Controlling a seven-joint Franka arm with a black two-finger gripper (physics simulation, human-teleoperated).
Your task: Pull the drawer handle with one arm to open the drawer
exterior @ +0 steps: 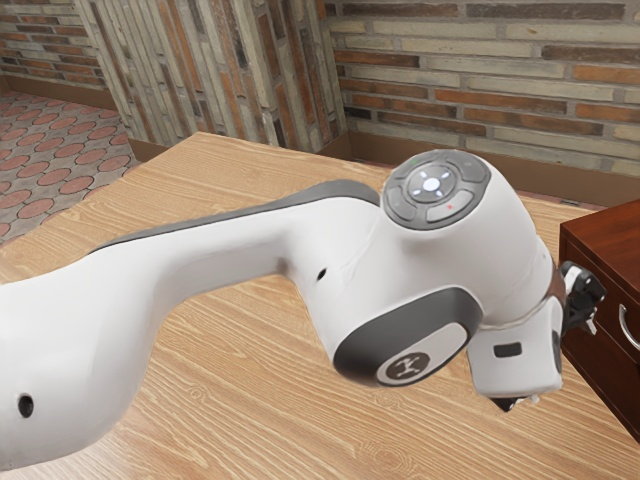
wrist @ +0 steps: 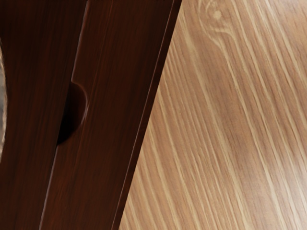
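A dark reddish-brown cabinet (exterior: 603, 238) stands on the wooden table (exterior: 250, 400) at the exterior view's right edge. A curved silver handle (exterior: 629, 326) sits on its drawer front (exterior: 605, 355). My black gripper (exterior: 583, 296) hangs close to that front, just to the handle's left, and my own white hand (exterior: 520, 355) hides much of it. Seen from the wrist, the dark wood face (wrist: 110, 143) is very close, with a seam and a rounded dark notch (wrist: 72, 112) in it. The drawer front looks flush with the cabinet.
My white arm (exterior: 200, 290) stretches across the table from the exterior view's left. Light wood tabletop (wrist: 230, 134) lies beside the cabinet. Brick walls (exterior: 480, 70) stand behind the table, and a patterned floor (exterior: 60, 150) lies at the far left.
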